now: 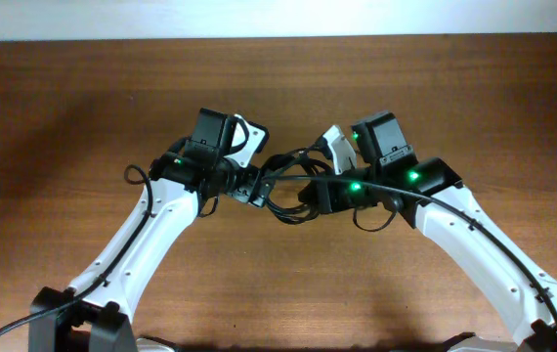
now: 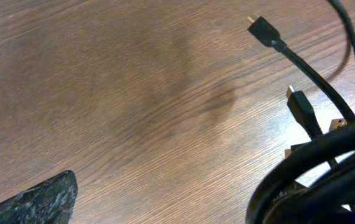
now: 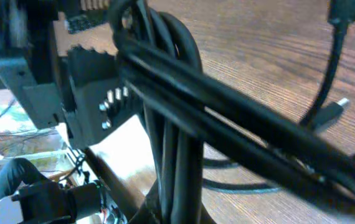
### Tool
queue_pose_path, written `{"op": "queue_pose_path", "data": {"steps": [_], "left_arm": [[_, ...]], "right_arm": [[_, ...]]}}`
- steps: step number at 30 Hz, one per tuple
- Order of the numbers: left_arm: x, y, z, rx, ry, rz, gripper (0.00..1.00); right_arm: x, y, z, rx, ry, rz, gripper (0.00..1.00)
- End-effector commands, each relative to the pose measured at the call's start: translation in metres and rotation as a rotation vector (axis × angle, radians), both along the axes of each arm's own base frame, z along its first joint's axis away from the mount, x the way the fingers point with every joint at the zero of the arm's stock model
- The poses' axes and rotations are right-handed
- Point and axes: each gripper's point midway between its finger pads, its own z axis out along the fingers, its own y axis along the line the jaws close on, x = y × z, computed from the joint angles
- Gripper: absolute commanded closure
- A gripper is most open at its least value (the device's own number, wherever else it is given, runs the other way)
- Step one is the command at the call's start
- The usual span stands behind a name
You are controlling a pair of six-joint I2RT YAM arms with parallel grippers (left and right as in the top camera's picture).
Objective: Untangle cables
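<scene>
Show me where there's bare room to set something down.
Bare table runs along the far edge, left of the left arm and right of the right arm. Crowded middle: cables bunch between left end effector and right end effector.

Brown wood-grain table (image 1: 64, 108) seen from above, pale strip (image 1: 278, 15) along its far edge, blurred workshop clutter (image 3: 15, 134) beyond the table's side

Arms angled inward, meeting mid-table; left end effector (image 1: 251, 186) wide open, right end effector (image 1: 310, 194) fully closed.
</scene>
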Motion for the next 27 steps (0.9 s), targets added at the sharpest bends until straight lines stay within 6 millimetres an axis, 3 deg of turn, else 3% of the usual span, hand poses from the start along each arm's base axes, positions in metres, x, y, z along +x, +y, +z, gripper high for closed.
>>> {"op": "queue_pose_path", "data": {"steps": [1,3,7,9,11,13,16,18,21,24,26,27], "left_arm": [[0.006,0.02,0.001,0.063,-0.024,0.068,0.01],[0.002,0.007,0.003,0.007,-0.013,0.019,0.01],[-0.016,-0.031,0.013,-0.134,-0.02,-0.26,0.2],[-0.035,-0.057,0.027,-0.272,-0.035,-0.452,0.26],[-0.038,-0.059,0.028,-0.277,-0.039,-0.484,0.26],[-0.038,-0.059,0.028,-0.279,-0.038,-0.483,0.02],[-0.032,-0.057,0.028,-0.305,0.014,-0.35,0.01],[-0.017,-0.038,0.018,-0.228,0.034,-0.164,0.01],[-0.004,-0.017,0.01,-0.198,0.082,0.122,0.01],[0.002,-0.015,0.004,-0.219,0.076,0.19,0.01],[0.001,-0.015,0.004,-0.243,0.104,0.251,0.01],[0.004,-0.003,0.0,-0.212,0.103,0.346,0.01]], "right_arm": [[0.006,-0.016,-0.007,-0.097,-0.02,-0.062,0.96],[0.01,-0.027,-0.015,-0.164,-0.028,-0.101,0.96],[0.015,-0.059,-0.032,-0.338,-0.012,-0.227,0.96],[0.015,-0.06,-0.032,-0.342,-0.013,-0.229,0.96],[0.015,-0.06,-0.033,-0.344,-0.014,-0.23,0.96],[0.016,-0.06,-0.032,-0.341,-0.015,-0.233,0.96],[0.026,-0.059,-0.029,-0.33,-0.041,-0.278,0.96],[0.035,-0.06,-0.025,-0.317,-0.046,-0.344,0.96],[0.049,-0.039,-0.01,-0.219,-0.098,-0.382,0.96],[0.047,-0.006,0.004,-0.168,-0.18,-0.326,0.96],[0.051,-0.004,0.006,-0.167,-0.171,-0.441,0.96],[0.054,-0.007,0.006,-0.189,-0.182,-0.513,0.96]]}}
